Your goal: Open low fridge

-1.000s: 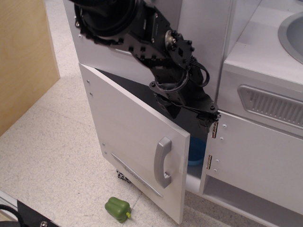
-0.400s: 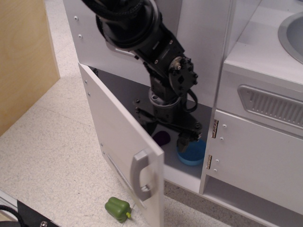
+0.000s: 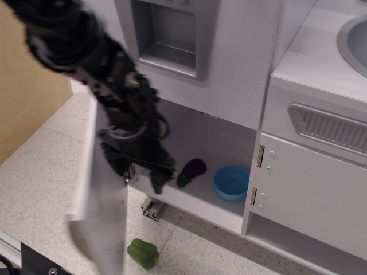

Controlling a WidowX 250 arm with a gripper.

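The low fridge compartment [image 3: 221,134] stands open. Its white door [image 3: 106,217] is swung far out to the left and shows almost edge-on and blurred; its handle shows, blurred, at the outer edge. My black arm reaches down in front of the door's inner side, and my gripper [image 3: 150,179] hangs at the compartment's front left edge. It is blurred by motion, so I cannot tell how its jaws stand. It holds nothing that I can see. On the fridge shelf lie a purple eggplant [image 3: 192,169] and a blue bowl [image 3: 232,183].
A green toy pepper [image 3: 142,252] lies on the floor below the door. A white cabinet door with brass hinges [image 3: 309,195] is to the right. The grey dispenser recess [image 3: 169,34] is above. A wooden panel [image 3: 26,103] stands at the left.
The door swung from half open to wide open on the left. My arm moved left out of the compartment, so the eggplant and the bowl now show.
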